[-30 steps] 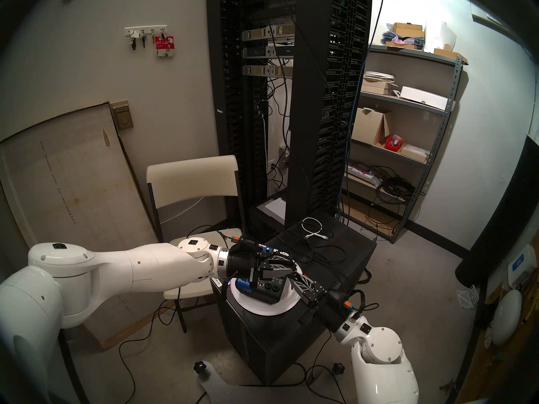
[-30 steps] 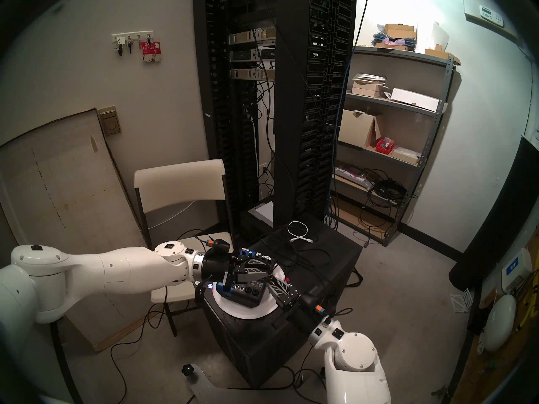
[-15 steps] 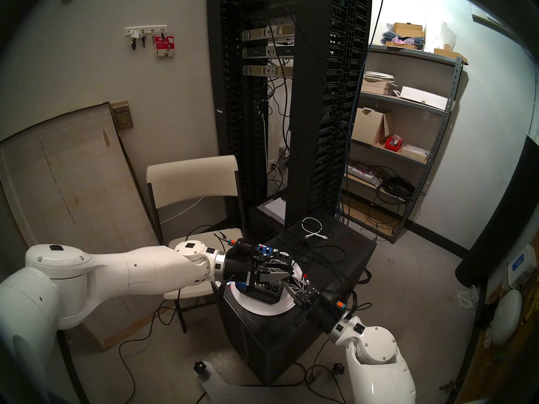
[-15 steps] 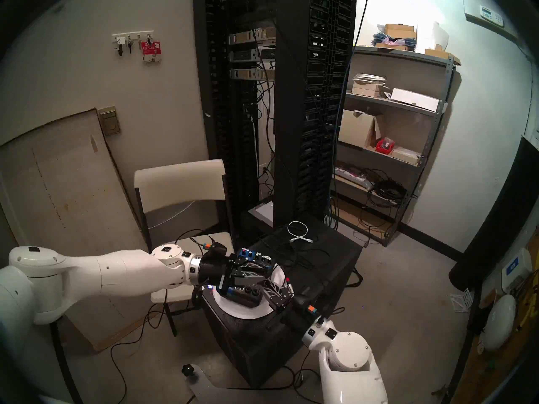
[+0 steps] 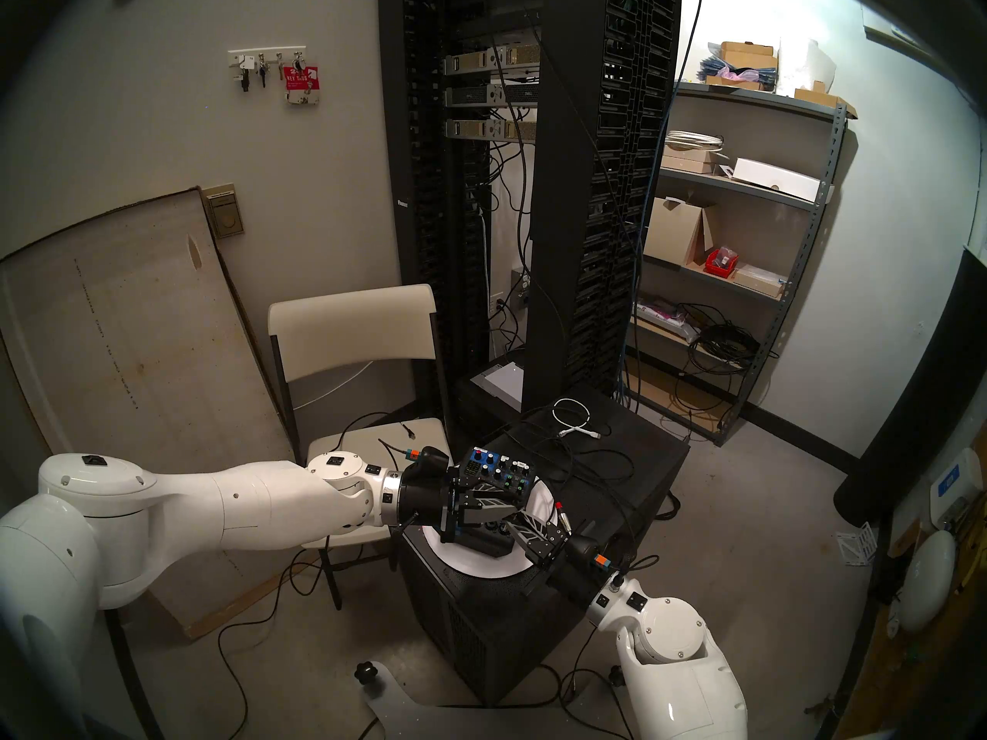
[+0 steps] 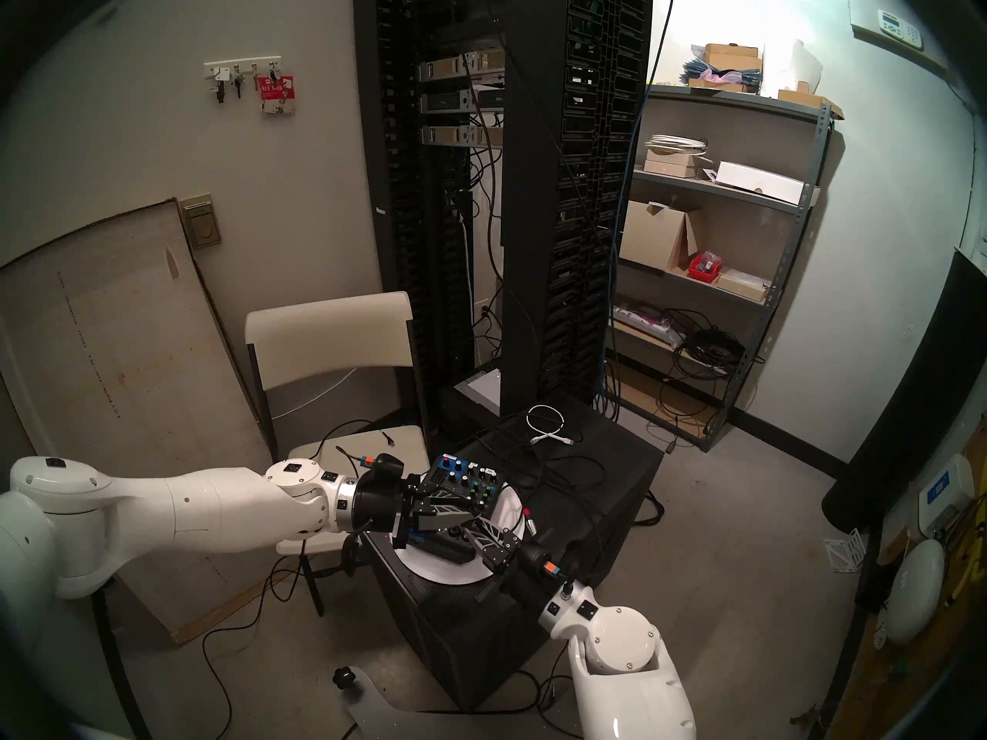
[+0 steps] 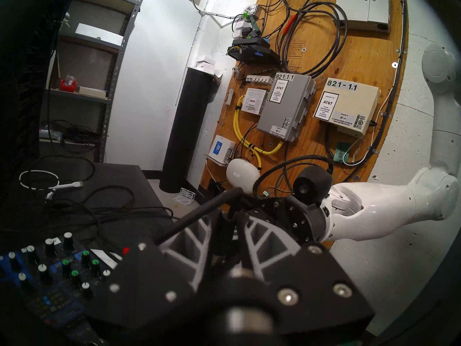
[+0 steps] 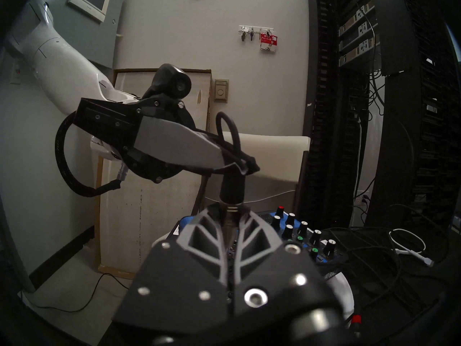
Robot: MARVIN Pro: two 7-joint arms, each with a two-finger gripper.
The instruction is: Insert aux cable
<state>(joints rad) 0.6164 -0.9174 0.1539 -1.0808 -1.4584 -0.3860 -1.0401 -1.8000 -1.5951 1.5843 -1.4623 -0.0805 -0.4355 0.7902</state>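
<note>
Lining up the insertion: right gripper (image 8: 230, 228) pinches the plug (image 8: 230, 188), left gripper (image 8: 245, 167) clamps the cable (image 8: 228, 130) just above it. Mixer (image 5: 499, 474) sits right below; next move needs the tip aimed squarely at a jack.

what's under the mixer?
The mixer sits tilted on a white round plate, itself on the black cabinet. Both grippers cover its middle, so contact there is hidden.
</note>
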